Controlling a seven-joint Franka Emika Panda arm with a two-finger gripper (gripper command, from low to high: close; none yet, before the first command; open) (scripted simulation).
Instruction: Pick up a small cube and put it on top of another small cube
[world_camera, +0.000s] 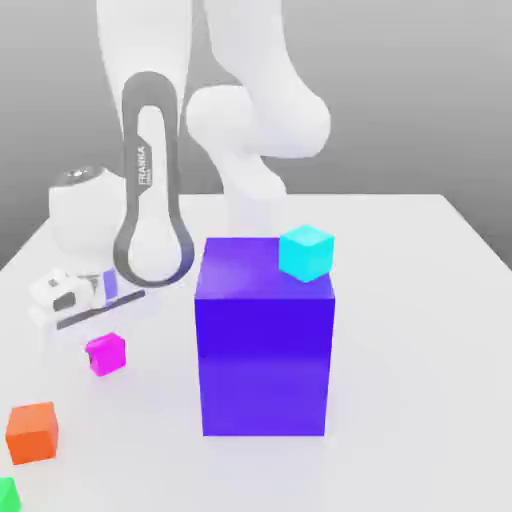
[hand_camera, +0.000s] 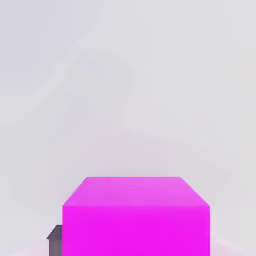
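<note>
gripper (world_camera: 75, 297) fingers closed, apart from magenta cube (world_camera: 105, 354) | advice: reopen, centre over cube before squeezing

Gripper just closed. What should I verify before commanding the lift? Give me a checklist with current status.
1. Gripper shut: ok.
2. Small cube actually gripped: cannot tell. The hand view shows it close beside a dark finger, but in the exterior view it seems to rest on the table below the hand.
3. Small cube upright and square: ok.
4. Top of cyan cube free: ok. It stands near a corner on top of the big purple-blue block.
5. Top of orange cube free: ok. It rests on the table.
</note>
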